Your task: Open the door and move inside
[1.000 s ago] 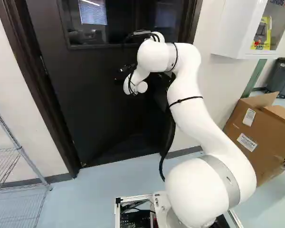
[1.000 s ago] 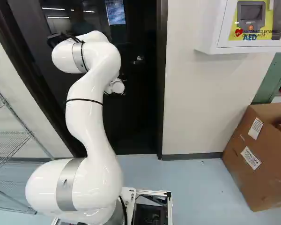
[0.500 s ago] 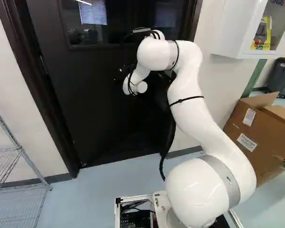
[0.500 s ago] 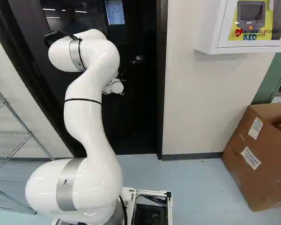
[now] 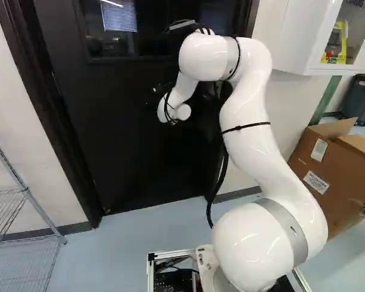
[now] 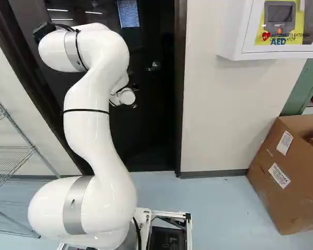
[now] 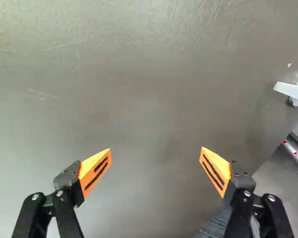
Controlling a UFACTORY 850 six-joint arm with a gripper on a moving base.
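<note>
Black and windowed, the door (image 5: 128,158) is standing in its dark frame ahead of the base, filling much of the left base view, while I am watching from my remote controls. My white arm (image 5: 249,134) is rising from its joint and bending toward it, holding the black gripper (image 5: 160,90) close before the door's face. In the wrist view, the gripper (image 7: 155,148) is keeping its two fingers wide apart, the orange pads (image 7: 97,171) gripping nothing and the door's scuffed surface spreading out beyond them. The silver lever handle (image 7: 290,91) is sitting outside the span of the fingers, ahead of one of them and off to its side (I am also picking it out right of the arm in the right base view). To the right of the doorway, a white defibrillator cabinet (image 6: 235,31) is hanging on the wall, and an open cardboard box (image 6: 281,182) is standing on the floor below. Wire shelving (image 5: 9,194) is occupying the left of both base views.
</note>
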